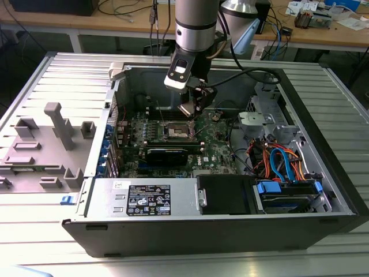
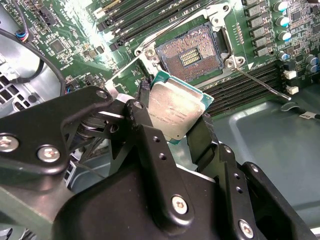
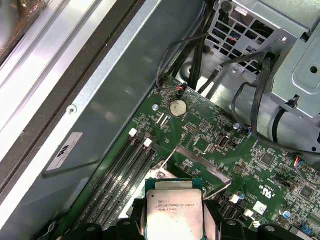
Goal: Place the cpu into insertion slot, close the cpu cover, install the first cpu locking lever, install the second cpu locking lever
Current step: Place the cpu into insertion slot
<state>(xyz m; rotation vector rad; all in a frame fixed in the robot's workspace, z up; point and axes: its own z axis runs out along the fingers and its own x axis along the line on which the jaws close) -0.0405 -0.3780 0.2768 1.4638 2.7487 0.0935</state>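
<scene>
1. Jaws are clenched on the cpu (image 2: 175,112), pinching it by two opposite edges with its metal top facing both wrist cameras.
2. The cpu hangs in the air over the motherboard (image 3: 210,135). It is near the insertion slot (image 2: 192,52) but apart from it and not yet over its centre.
3. The step in hand is, by my reading, the first one, placing the chip. The slot lies bare with its field of contacts exposed.
4. What I take to be the cpu cover (image 2: 122,75) stands swung open at the slot's edge, and a thin locking lever (image 2: 260,82) juts out released over the memory slots (image 2: 250,80).
5. Seating the chip would call for squaring its edges to the slot's rim, keeping it level and coming down gently, since the contacts look easily bent.
6. The open cover and the loose lever sit closest to the path and seem the likeliest things to foul it.
7. Farther off are a coin cell (image 3: 177,108), black cables (image 3: 200,50), a black card (image 1: 167,153) and the computer case (image 1: 230,231) on the ribbed worktop (image 1: 340,109).
</scene>
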